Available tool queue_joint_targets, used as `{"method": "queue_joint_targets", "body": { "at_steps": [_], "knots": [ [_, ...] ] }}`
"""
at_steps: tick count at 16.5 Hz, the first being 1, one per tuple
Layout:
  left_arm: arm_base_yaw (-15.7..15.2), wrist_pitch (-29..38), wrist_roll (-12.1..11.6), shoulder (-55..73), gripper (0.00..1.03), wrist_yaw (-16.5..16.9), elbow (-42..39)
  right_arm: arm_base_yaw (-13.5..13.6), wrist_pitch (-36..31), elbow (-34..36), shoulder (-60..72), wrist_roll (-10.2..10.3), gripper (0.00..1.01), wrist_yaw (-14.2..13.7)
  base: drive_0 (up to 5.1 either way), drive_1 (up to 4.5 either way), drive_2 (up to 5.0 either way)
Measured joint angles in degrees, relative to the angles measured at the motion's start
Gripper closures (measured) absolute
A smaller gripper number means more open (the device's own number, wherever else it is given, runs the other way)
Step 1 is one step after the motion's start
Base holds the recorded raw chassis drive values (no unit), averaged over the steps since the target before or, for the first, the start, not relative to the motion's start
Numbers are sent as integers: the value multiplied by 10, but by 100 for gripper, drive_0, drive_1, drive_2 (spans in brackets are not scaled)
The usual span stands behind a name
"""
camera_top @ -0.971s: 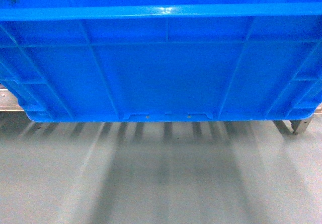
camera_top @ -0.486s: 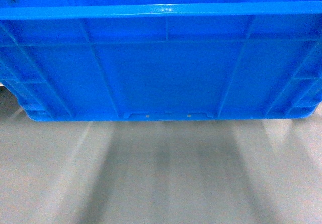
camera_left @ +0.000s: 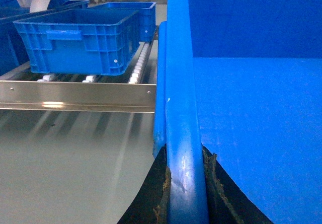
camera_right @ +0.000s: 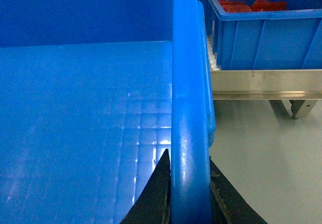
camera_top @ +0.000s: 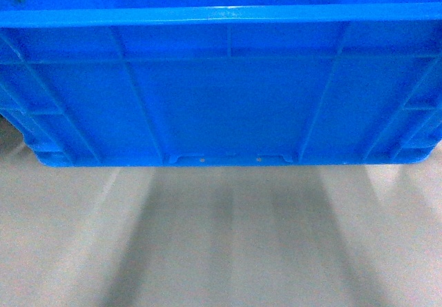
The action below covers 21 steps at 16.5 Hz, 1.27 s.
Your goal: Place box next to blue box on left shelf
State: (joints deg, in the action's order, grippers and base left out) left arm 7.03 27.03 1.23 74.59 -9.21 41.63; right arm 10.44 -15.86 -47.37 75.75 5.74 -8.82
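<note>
Only the fingers of the robot's two grippers show. The left gripper (camera_left: 185, 194), at six o'clock in the left wrist view, has two black, tapering, blade-like fingers (camera_left: 151, 191); their inner edges look worn and frayed, flecked with brownish, rust-coloured wear. The right gripper (camera_right: 188, 194), at six o'clock in the right wrist view, has matching black pointed fingers (camera_right: 157, 191), the right-hand one roughened and brownish along its inner edge. No cables, screws or markings can be made out.
</note>
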Motion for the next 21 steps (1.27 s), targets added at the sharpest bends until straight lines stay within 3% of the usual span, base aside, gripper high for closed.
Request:
{"method": "queue_joint_targets", "body": {
  "at_steps": [7, 21],
  "knots": [
    [0, 0, 0, 0, 92, 0, 0, 0, 0, 0, 0, 0, 92, 0, 0, 41, -41],
    [0, 2, 0, 0, 92, 0, 0, 0, -1, 0, 0, 0, 92, 0, 4, 436, -428]
  ]
}}
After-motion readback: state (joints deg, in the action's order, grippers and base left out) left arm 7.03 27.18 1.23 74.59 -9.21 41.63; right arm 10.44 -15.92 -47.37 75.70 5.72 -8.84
